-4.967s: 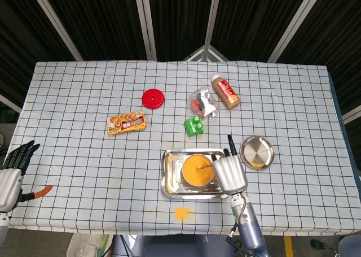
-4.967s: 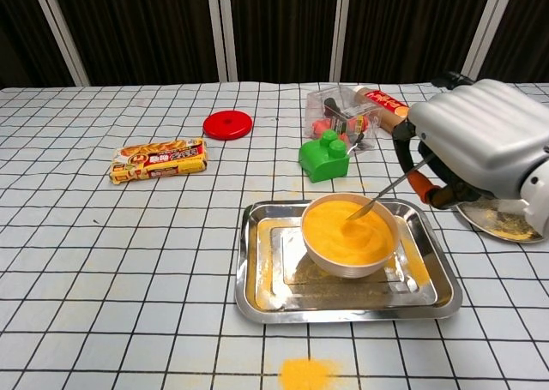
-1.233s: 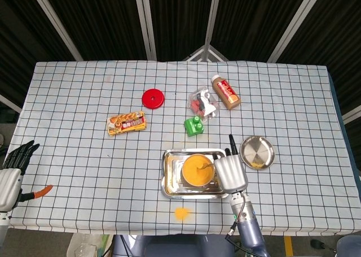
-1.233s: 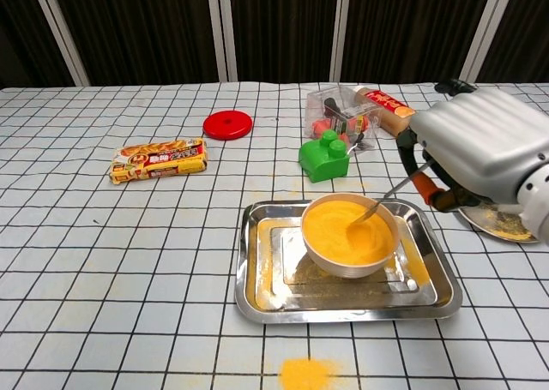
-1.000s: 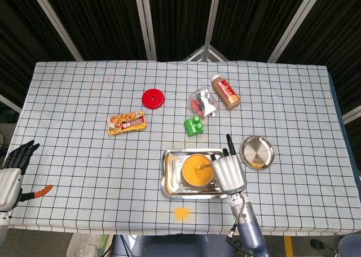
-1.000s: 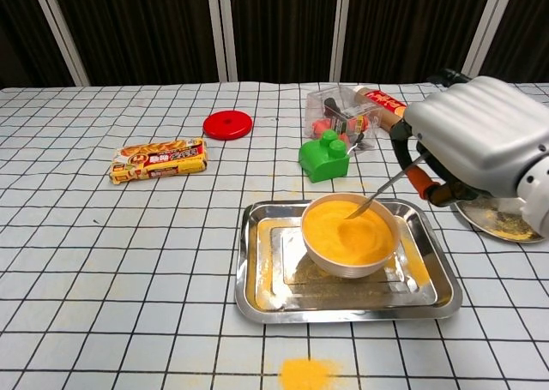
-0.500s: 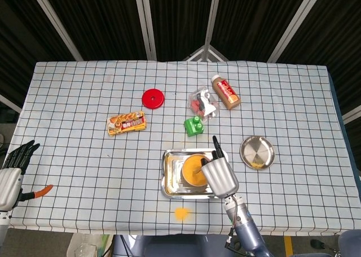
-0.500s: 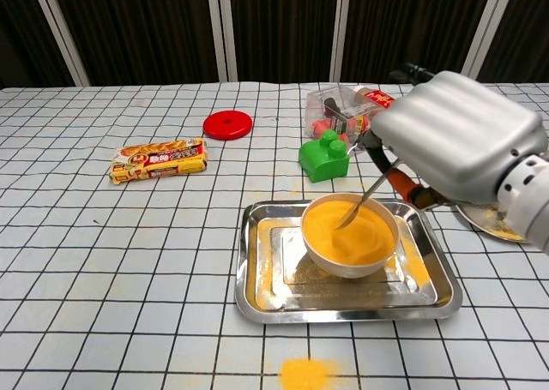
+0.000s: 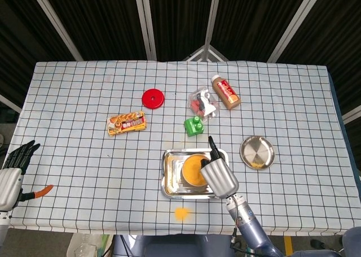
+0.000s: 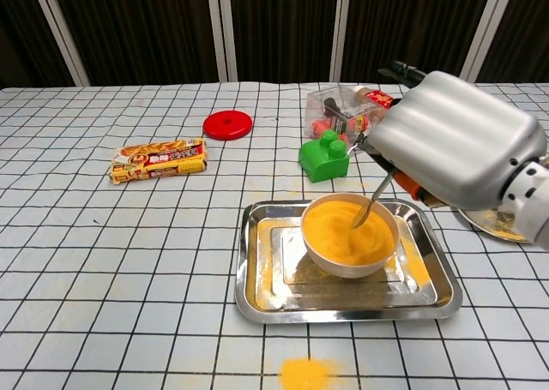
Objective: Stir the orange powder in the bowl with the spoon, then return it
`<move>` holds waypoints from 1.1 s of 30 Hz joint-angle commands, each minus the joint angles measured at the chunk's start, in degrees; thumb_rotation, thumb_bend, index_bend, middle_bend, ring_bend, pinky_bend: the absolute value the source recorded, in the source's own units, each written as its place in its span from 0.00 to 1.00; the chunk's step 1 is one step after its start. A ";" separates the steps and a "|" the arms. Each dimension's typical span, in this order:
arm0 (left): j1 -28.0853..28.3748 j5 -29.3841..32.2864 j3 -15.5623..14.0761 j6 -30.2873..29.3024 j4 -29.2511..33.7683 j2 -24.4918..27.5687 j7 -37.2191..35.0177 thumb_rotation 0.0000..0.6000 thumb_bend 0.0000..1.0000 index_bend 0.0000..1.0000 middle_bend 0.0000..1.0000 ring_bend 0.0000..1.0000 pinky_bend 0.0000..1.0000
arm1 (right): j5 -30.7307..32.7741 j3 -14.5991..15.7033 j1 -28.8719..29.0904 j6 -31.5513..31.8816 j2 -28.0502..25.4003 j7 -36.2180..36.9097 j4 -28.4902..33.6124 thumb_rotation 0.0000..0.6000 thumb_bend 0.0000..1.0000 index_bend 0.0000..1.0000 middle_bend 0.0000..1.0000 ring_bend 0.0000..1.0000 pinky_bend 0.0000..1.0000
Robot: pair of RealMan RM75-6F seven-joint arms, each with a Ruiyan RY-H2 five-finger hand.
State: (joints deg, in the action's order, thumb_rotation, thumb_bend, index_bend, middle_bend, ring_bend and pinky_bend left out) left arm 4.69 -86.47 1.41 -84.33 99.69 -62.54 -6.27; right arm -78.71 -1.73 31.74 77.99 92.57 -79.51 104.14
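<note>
Here the right hand (image 10: 450,146) is shown closed around the spoon (image 10: 371,203), which is held steeply above the bowl (image 10: 350,236) with its tip dipped into the orange powder (image 10: 339,227). The bowl is seated in a steel tray (image 10: 257,279) near the front of the checked table (image 10: 129,261); a spilled patch of powder (image 10: 307,374) is seen nearer still. The left hand (image 9: 10,178) is kept at the near left table edge, fingers extended and apart, nothing grasped. A green block (image 10: 325,158), a red lid (image 10: 227,124), a snack packet (image 10: 159,159) and a steel plate (image 9: 257,152) are also visible.
</note>
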 commanded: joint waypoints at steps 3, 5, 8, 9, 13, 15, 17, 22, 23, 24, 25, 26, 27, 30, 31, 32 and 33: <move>0.04 0.10 0.00 0.13 0.04 0.01 0.03 1.00 0.00 0.04 0.00 0.00 0.00 | 0.34 -0.19 -0.92 0.55 -0.33 2.04 0.25 1.00 0.76 0.91 0.79 0.43 0.00; 0.03 0.06 -0.04 0.14 0.07 0.03 0.01 1.00 0.00 0.04 0.00 0.00 0.00 | 1.22 -1.03 -1.77 1.51 0.06 4.91 0.82 1.00 0.76 0.91 0.79 0.43 0.00; -0.05 -0.04 -0.08 -0.01 0.06 0.06 -0.08 1.00 0.00 0.04 0.00 0.00 0.00 | 1.98 -2.97 -2.98 3.65 0.10 9.24 1.25 1.00 0.76 0.91 0.79 0.43 0.00; -0.06 0.02 -0.09 0.04 0.09 0.06 -0.18 1.00 0.00 0.04 0.00 0.00 0.00 | 2.14 -3.76 -3.37 4.48 -0.24 10.52 1.24 1.00 0.76 0.91 0.79 0.43 0.00; 0.01 0.21 -0.09 0.30 0.21 0.09 -0.26 1.00 0.00 0.04 0.00 0.00 0.00 | 3.78 -6.66 -5.09 7.05 -2.81 15.62 0.81 1.00 0.76 0.91 0.79 0.43 0.00; 0.03 0.24 -0.09 0.34 0.27 0.09 -0.19 1.00 0.00 0.04 0.00 0.00 0.00 | 5.32 -8.00 -6.19 7.94 -4.56 18.62 0.37 1.00 0.76 0.91 0.79 0.43 0.00; 0.03 0.29 -0.08 0.36 0.29 0.08 -0.10 1.00 0.00 0.04 0.00 0.00 0.00 | 6.45 -8.74 -6.99 8.27 -5.81 20.96 -0.15 1.00 0.76 0.91 0.79 0.43 0.00; -0.02 0.34 -0.08 0.29 0.33 0.00 0.25 1.00 0.00 0.04 0.00 0.00 0.00 | 9.93 -9.48 -9.47 7.85 -8.78 28.03 -4.80 1.00 0.76 0.91 0.79 0.43 0.00; -0.03 0.35 -0.08 0.27 0.34 -0.01 0.33 1.00 0.00 0.04 0.00 0.00 0.00 | 10.47 -9.38 -9.81 7.49 -9.01 29.18 -5.96 1.00 0.76 0.91 0.79 0.43 0.00; -0.05 0.37 -0.09 0.24 0.36 -0.02 0.41 1.00 0.00 0.04 0.00 0.00 0.00 | 11.24 -9.24 -10.22 7.05 -9.12 30.39 -7.23 1.00 0.76 0.91 0.79 0.43 0.00; -0.07 0.39 -0.10 0.24 0.40 -0.04 0.45 1.00 0.00 0.04 0.00 0.00 0.00 | 11.78 -9.12 -10.53 6.60 -9.10 31.63 -8.32 1.00 0.76 0.91 0.79 0.43 0.00; -0.08 0.44 -0.09 0.24 0.44 -0.04 0.47 1.00 0.00 0.04 0.00 0.00 0.00 | 12.33 -8.98 -10.86 6.15 -9.01 32.89 -9.42 1.00 0.76 0.91 0.79 0.43 0.00; -0.09 0.50 -0.08 0.25 0.48 -0.06 0.48 1.00 0.00 0.04 0.00 0.00 0.00 | 12.89 -8.75 -11.20 5.66 -8.85 34.04 -10.60 1.00 0.76 0.91 0.79 0.43 0.00; -0.07 0.64 -0.09 0.39 0.63 -0.08 0.58 1.00 0.00 0.04 0.00 0.00 0.00 | 13.84 -8.04 -11.93 4.47 -8.03 36.71 -14.02 1.00 0.76 0.91 0.79 0.43 0.00; -0.06 0.68 -0.11 0.48 0.69 -0.08 0.63 1.00 0.00 0.04 0.00 0.00 0.00 | 14.09 -7.80 -12.13 4.07 -7.60 37.57 -15.05 1.00 0.76 0.91 0.79 0.43 0.00; -0.04 0.70 -0.12 0.53 0.72 -0.08 0.69 1.00 0.00 0.04 0.00 0.00 0.00 | 14.12 -7.63 -12.22 3.79 -7.14 38.30 -15.94 1.00 0.76 0.91 0.79 0.43 0.00; -0.03 0.70 -0.12 0.54 0.74 -0.09 0.72 1.00 0.00 0.04 0.00 0.00 0.00 | 14.13 -7.56 -12.25 3.64 -6.89 38.63 -16.35 1.00 0.76 0.91 0.79 0.43 0.00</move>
State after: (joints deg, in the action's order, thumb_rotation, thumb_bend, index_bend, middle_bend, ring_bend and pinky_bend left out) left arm 4.65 -85.77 1.30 -83.79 100.43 -62.63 -5.55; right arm -65.09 -9.75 19.98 82.41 84.92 -41.92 89.04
